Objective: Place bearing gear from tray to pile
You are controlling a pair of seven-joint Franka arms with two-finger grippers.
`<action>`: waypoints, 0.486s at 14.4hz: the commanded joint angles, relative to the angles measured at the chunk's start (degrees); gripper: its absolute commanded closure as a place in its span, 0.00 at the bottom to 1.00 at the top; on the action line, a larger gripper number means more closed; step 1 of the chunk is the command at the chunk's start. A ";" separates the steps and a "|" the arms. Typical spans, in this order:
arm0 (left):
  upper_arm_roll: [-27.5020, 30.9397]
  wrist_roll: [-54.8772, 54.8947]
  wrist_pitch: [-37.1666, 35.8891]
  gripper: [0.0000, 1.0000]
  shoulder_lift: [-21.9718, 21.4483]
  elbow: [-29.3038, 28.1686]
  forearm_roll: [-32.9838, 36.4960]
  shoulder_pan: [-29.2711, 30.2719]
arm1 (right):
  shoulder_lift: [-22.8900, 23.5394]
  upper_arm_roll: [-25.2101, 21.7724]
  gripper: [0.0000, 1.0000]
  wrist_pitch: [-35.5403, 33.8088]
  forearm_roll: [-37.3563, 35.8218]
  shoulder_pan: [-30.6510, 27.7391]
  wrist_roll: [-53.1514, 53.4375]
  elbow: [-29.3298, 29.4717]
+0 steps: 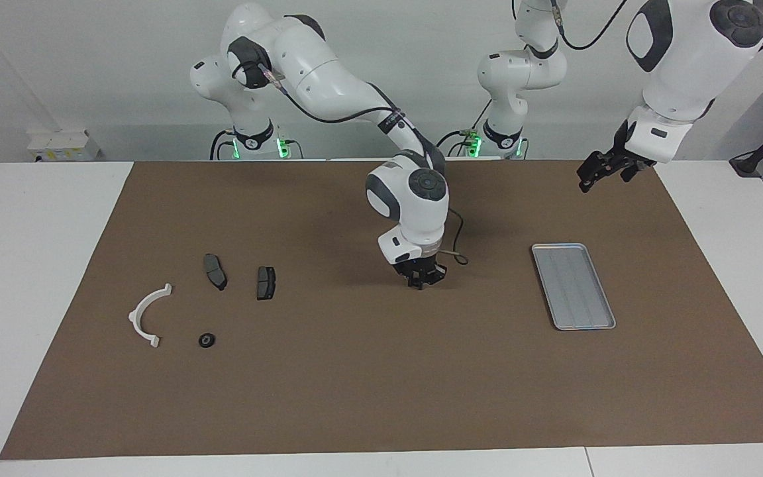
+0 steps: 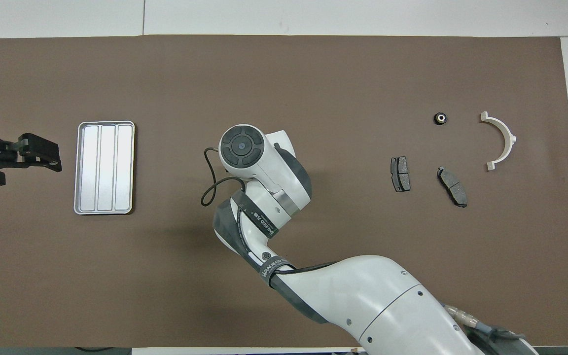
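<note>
Bearing gear [image 1: 206, 340] is sitting on the brown mat [image 1: 381, 371] at the lower left of the facing view, just beside the white semicircular bracket [image 1: 148, 315] and near the two dark brake-pad pieces [image 1: 215, 271] [image 1: 265, 282] — so it is lying with the pile, not in the tray [image 1: 573, 285]. The tray, at middle right of that view, is showing only bare ribs. Judgement: the placement is not done yet, and the tray is still to be filled. The right pincer [image 1: 422, 281] is hanging low over the mat at frame centre, well apart from both tray and pile, fingertips closed on something small. The left pincer [image 1: 603, 170] is waiting at the upper right, above the mat's corner, jaws standing wide and empty. The bench [image 1: 37, 265] is white, with the mat covering most of it; the wall past the arm bases is plain pale — a small white box [image 1: 63, 144] is sitting at the upper left edge.
</note>
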 commanded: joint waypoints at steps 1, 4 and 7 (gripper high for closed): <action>-0.31 0.28 -0.71 0.00 -1.13 -0.69 -0.59 0.45 | 0.26 0.11 1.00 -9.37 -0.50 -4.68 -5.79 5.58; -0.31 0.28 -0.71 0.00 -1.22 -0.69 -0.59 0.45 | -2.98 0.37 1.00 -19.60 -0.15 -14.07 -24.48 10.09; -0.31 0.28 -0.71 0.00 -1.22 -0.69 -0.59 0.45 | -4.05 0.20 1.00 -19.01 -0.84 -21.03 -41.73 9.31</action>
